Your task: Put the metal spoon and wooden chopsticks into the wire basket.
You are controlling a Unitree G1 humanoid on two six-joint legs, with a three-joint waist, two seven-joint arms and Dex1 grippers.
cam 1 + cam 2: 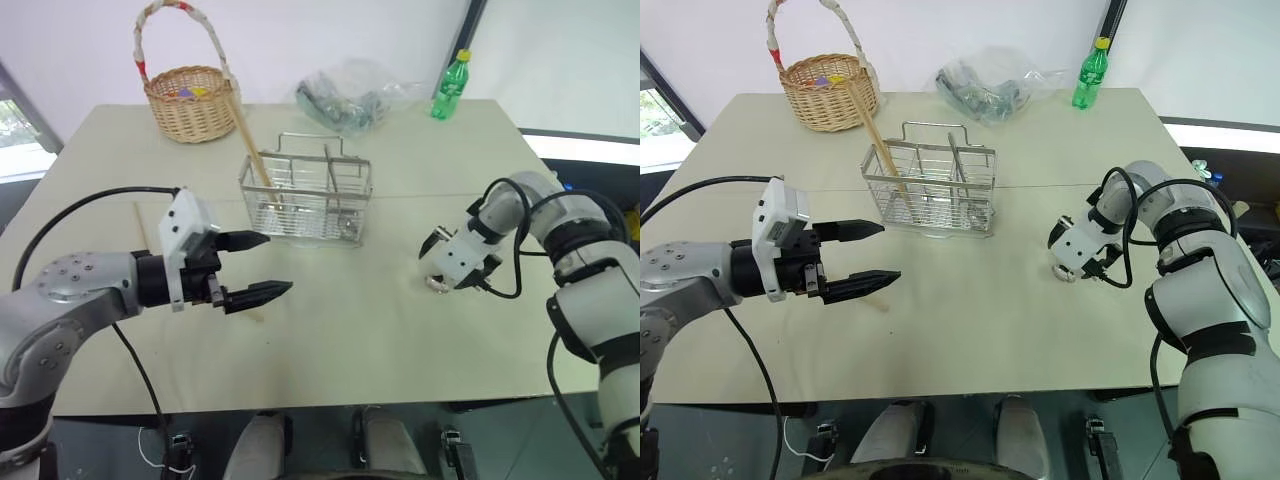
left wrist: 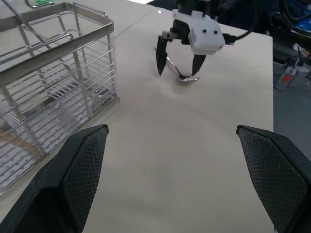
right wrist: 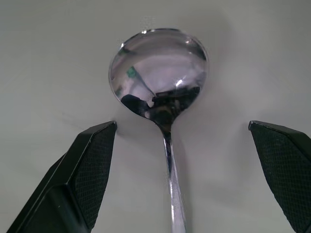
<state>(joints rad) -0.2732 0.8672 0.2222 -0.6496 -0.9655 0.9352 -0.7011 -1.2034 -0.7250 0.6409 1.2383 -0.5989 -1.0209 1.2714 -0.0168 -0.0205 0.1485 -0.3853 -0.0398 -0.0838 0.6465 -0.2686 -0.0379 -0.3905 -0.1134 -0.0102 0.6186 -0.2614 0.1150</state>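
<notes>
One chopstick (image 1: 249, 146) leans in the wire basket (image 1: 308, 200) — spoon (image 3: 160, 77) outside.

I work in a bare lab-type test room: plain beige table (image 1: 330, 340), blank white walls (image 1: 330, 35), staged props at twelve o'clock.

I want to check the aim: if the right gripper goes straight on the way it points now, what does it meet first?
Most likely the metal spoon: the open right gripper points down with its fingers either side of it, on the table.
</notes>
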